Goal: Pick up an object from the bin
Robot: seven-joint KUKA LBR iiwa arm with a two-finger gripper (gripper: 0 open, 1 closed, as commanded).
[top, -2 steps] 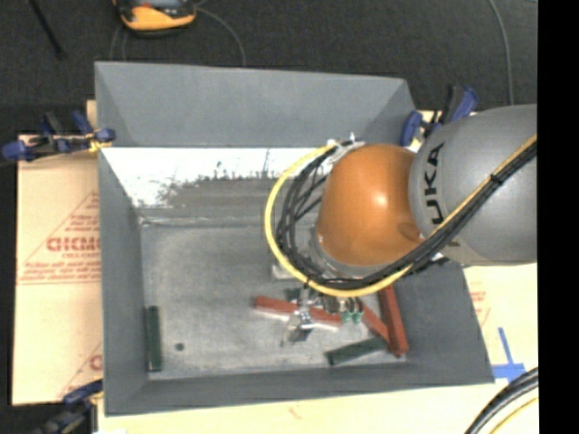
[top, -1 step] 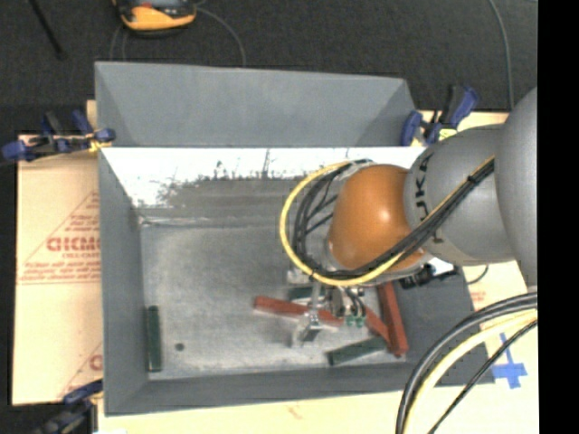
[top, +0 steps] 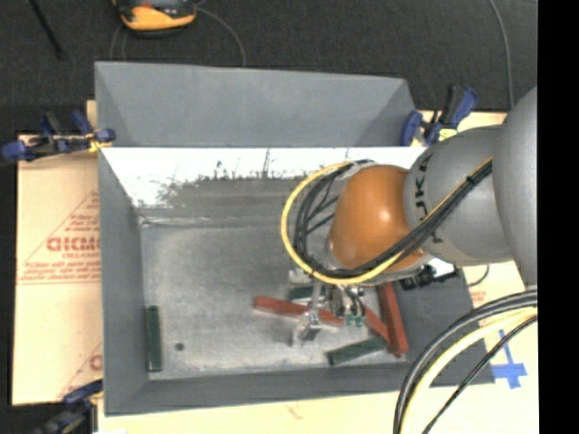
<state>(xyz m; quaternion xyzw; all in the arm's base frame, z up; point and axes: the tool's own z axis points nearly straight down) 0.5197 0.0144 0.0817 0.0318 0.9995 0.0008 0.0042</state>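
My gripper point(top: 312, 322) is low in the bin's front right part, under the orange wrist cover, in a small cluster of flat sticks. A red-brown stick point(top: 274, 306) lies right at its left side, pointing left. A small teal piece point(top: 358, 318) sits just behind it, to the left. A dark green stick point(top: 356, 353) lies in front of it by the front wall. A longer red-brown stick point(top: 392, 323) lies slanted along the right wall. Whether anything is in the gripper's grasp is hidden.
A dark green bar point(top: 152, 337) lies alone along the left wall near the front corner. The arm and its looping cables cover the bin's right rear part. The bin floor stretches bare between the bar and the cluster.
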